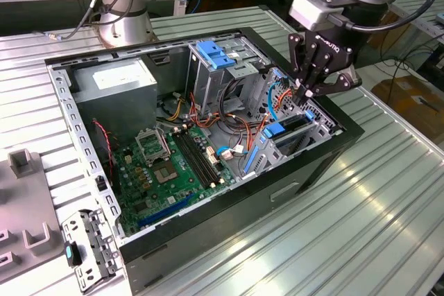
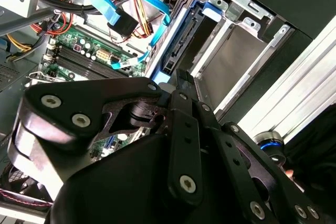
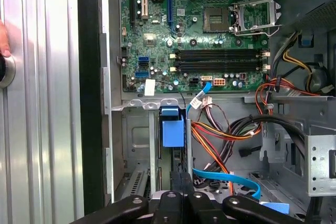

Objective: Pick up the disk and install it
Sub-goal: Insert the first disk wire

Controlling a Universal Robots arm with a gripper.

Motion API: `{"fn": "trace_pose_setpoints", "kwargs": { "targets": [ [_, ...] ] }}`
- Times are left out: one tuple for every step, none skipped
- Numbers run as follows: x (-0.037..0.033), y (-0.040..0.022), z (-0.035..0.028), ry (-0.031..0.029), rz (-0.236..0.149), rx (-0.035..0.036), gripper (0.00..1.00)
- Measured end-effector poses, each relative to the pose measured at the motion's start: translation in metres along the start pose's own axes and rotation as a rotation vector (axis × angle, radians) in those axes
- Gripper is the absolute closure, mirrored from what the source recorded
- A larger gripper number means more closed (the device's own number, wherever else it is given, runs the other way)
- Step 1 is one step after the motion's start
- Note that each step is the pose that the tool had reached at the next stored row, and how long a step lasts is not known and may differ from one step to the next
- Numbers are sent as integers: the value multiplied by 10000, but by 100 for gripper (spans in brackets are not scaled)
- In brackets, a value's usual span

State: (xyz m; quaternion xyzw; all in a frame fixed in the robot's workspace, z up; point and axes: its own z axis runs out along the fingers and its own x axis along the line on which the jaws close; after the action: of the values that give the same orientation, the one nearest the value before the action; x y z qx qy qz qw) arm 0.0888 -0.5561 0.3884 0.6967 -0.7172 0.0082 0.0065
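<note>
The disk (image 1: 286, 129) stands on edge in a drive bay slot at the end of the open computer case (image 1: 333, 145) on the exterior view's right, its blue side rail facing up. In the first wrist view the disk (image 3: 173, 129) appears edge-on with its blue tab, and in the second wrist view the blue rail of the disk (image 2: 178, 43) runs along the bay wall. My gripper (image 1: 305, 93) hangs right above it, black fingers drawn together and shut with nothing between them. The gripper (image 3: 181, 179) (image 2: 181, 80) sits over the disk's upper edge; I cannot tell if it touches.
Inside the case are a green motherboard (image 1: 173, 161), a grey power supply box (image 1: 114, 81), a metal cage with a blue handle (image 1: 215, 57) and loose orange and blue cables (image 1: 274, 98). A metal bracket (image 1: 87, 247) lies on the ribbed table. A hand (image 3: 3, 38) shows beside the case.
</note>
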Motion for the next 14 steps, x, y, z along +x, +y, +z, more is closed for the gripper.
{"fn": "trace_pose_setpoints", "kwargs": {
  "targets": [
    [0,-4,0,0,-1,0,89],
    [0,-8,0,-1,0,0,89],
    [0,-13,0,-1,-1,0,89],
    [-1,-16,0,0,0,0,89],
    [-1,-21,0,0,0,0,89],
    [-1,-24,0,-1,0,0,89],
    [-1,-28,0,0,1,0,89],
    [-1,-32,0,0,0,0,89],
    [-1,-36,0,0,0,0,89],
    [-1,-40,0,0,0,0,89],
    [-1,-44,0,0,-1,0,89],
    [-1,-48,0,0,-1,0,89],
    [-2,-51,0,0,0,0,89],
    [-2,-55,0,0,-1,0,89]
  ]
}}
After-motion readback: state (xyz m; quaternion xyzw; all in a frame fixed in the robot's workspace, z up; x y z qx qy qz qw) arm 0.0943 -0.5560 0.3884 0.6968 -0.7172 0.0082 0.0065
